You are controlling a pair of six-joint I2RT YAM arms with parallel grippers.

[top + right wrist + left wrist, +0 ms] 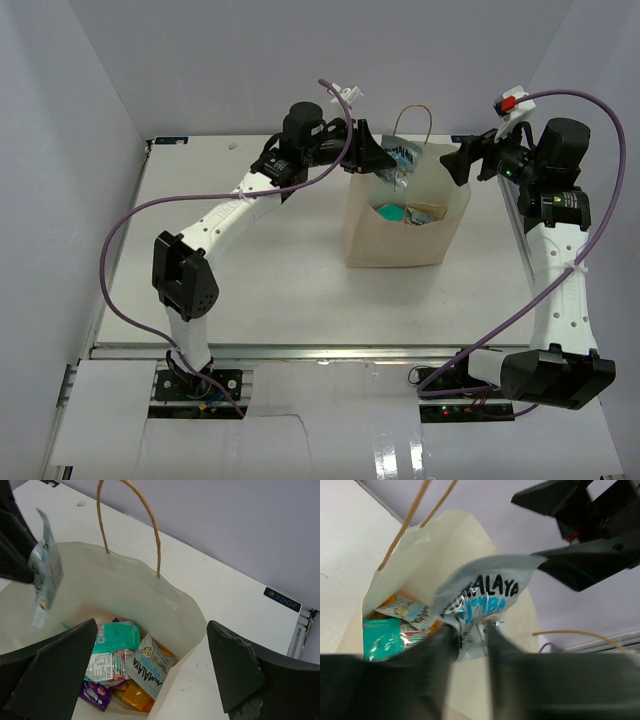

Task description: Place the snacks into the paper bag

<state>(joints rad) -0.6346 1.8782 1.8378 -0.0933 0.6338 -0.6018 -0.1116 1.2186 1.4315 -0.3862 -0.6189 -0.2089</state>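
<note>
Left wrist view shows the left gripper (pixel 470 645) releasing a silvery snack packet (pixel 480 597), its lower edge visible between the fingers, over the open paper bag (pixel 400 235). Right gripper (pixel 150 675) is spread wide at the rim; more packets (pixel 127 665) lie inside.

One paper bag (pixel 400 240); six snacks (pixel 132 665) visible, five inside.

Two white arms (pixel 230 215) with black joints and black jaws, purple cables (pixel 130 230) looping alongside.
</note>
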